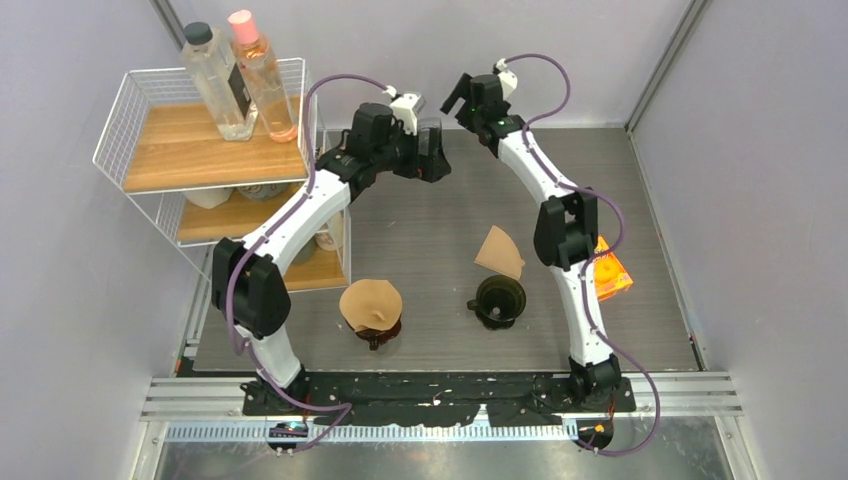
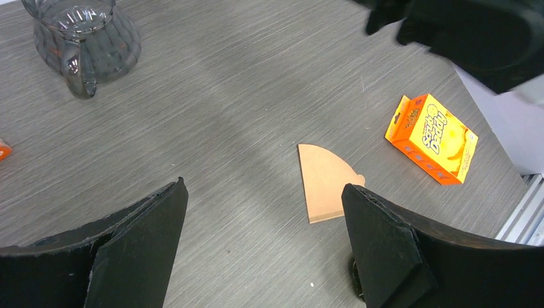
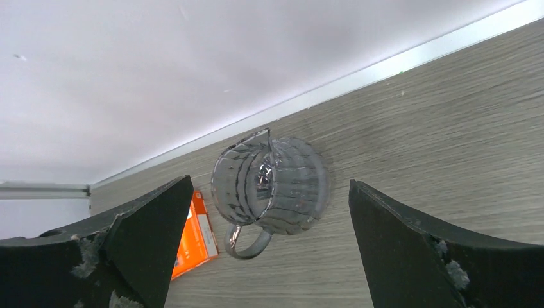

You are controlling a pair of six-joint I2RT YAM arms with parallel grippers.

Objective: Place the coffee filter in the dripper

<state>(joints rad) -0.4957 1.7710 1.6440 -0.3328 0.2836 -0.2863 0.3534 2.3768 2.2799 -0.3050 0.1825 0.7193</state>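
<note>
Both spread, empty: left gripper [image 2: 263, 186], right gripper [image 3: 271, 181]; filter [image 1: 499, 252] flat, tip pointing left, behind dripper [image 1: 498, 298].

we find all three views bright and evenly lit, the light diffuse and seemingly from overhead. shadows on the grey surface [image 1: 430, 230] are faint and soft-edged, and they stay close under the arms. the pale walls read flat, with no hard glare. the glass pitcher [image 3: 282, 186] carries small bright glints. close to the lenses, the left end effector [image 2: 263, 189] and right end effector [image 3: 269, 185] look black, with little detail and slightly soft edges.
</note>
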